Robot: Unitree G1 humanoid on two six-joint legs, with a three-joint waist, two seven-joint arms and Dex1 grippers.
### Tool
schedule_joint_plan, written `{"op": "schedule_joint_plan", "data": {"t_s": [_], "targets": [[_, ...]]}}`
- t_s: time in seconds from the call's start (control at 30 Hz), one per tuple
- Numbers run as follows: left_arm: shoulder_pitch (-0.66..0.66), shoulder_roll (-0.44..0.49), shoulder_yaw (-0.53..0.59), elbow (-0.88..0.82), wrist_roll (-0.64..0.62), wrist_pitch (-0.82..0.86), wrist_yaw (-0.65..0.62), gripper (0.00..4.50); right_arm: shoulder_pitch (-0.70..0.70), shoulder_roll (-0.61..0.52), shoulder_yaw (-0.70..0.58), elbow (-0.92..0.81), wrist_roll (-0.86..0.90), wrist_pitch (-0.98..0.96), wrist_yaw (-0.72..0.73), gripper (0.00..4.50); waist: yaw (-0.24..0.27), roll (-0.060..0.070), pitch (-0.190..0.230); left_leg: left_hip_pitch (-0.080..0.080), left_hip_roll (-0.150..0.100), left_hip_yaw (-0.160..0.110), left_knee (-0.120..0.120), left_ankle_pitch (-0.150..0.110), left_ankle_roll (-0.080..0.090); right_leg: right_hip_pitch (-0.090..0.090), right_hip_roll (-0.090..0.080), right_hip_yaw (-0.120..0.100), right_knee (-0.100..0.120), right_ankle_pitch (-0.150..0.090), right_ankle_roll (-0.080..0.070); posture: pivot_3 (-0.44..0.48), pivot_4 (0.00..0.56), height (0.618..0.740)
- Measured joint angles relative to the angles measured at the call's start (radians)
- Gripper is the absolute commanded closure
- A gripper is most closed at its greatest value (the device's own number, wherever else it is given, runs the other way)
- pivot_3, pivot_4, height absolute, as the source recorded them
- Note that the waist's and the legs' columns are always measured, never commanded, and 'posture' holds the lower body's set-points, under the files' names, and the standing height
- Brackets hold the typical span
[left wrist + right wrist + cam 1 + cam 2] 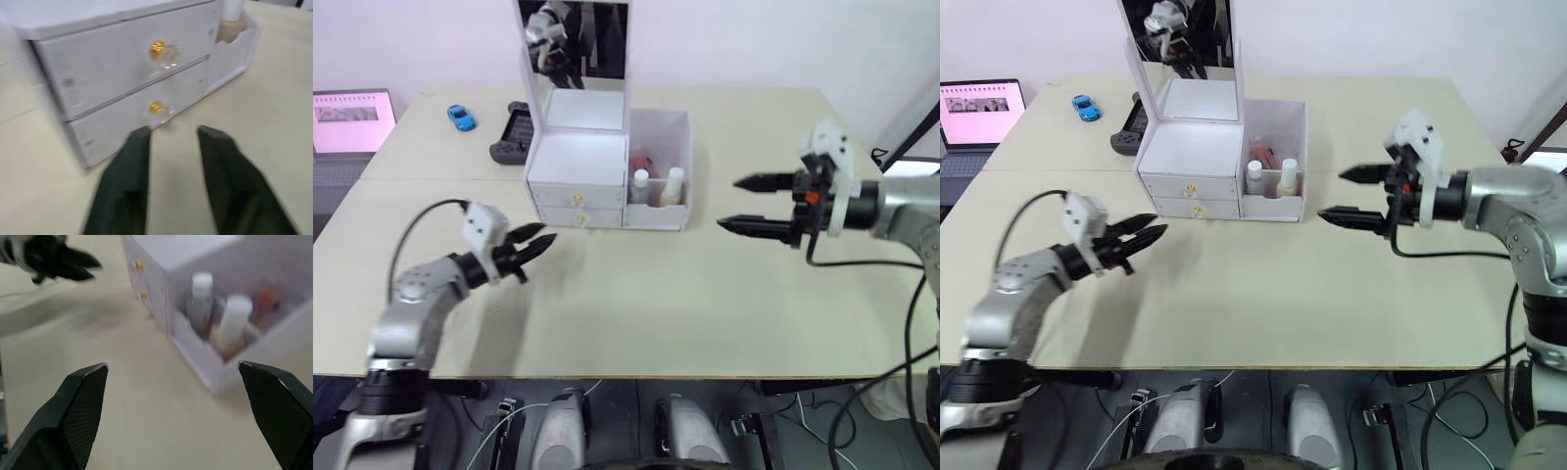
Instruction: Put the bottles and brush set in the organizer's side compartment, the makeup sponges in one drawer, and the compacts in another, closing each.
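Where the white boxy plastic organizer [607, 171] stood mid-table, we saw both gold-knobbed drawers [127, 83] shut and white-capped bottles [1271, 177] upright in its side compartment; our left gripper [536, 245] was slightly parted, right gripper [751, 204] wide open, both empty.

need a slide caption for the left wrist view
Left gripper, fingers open, faces the organizer's two closed drawers, just short of the lower knob.

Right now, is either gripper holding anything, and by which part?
Nothing is held. The left gripper and right gripper are both open and empty above the table.
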Motion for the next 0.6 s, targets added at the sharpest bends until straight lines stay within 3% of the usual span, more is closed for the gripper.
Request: {"op": "schedule_joint_plan", "data": {"t_s": [0.1,0.13,0.33,0.47,0.6], "targets": [[0.041,0.059,0.068,-0.009,-0.023,0.0,-0.024,0.22,0.066,0.031,-0.077,0.083,-0.004,-0.06,-0.01,0.0,-0.007,0.0,0.0,0.0,0.0,0.0,0.0,0.0,0.0,0.0,0.0,0.0,0.0,0.0,0.0,0.0,0.15,0.737],[0.063,0.089,0.091,-0.008,-0.029,-0.002,-0.041,0.07,0.113,0.034,-0.111,0.101,-0.013,-0.103,-0.007,0.0,-0.008,-0.001,0.0,0.0,0.0,-0.001,-0.001,0.0,0.0,0.0,0.001,0.0,0.0,0.0,0.0,0.0,0.15,0.737],[0.161,0.194,0.274,0.081,-0.099,0.072,-0.098,0.07,0.256,0.097,-0.218,0.203,-0.085,-0.328,-0.036,0.0,-0.021,0.001,0.001,0.001,0.001,0.001,-0.001,0.0,0.0,0.0,0.001,0.0,0.0,0.0,0.001,0.0,0.15,0.737],[0.22,0.231,0.314,0.12,-0.084,0.083,-0.11,0.07,0.265,0.105,-0.26,0.24,-0.123,-0.429,-0.06,0.0,-0.016,0.002,0.001,0.001,0.001,0.002,-0.001,0.0,0.0,-0.001,0.001,0.0,0.0,0.0,0.0,0.0,0.15,0.737],[0.214,0.231,0.31,0.14,0.001,0.036,-0.024,0.07,0.292,0.11,-0.245,0.249,-0.166,-0.517,-0.055,0.0,-0.008,0.002,0.001,0.001,0.001,0.002,0.0,0.0,0.0,0.0,0.0,0.0,-0.001,0.0,0.0,0.0,0.15,0.737]]}}
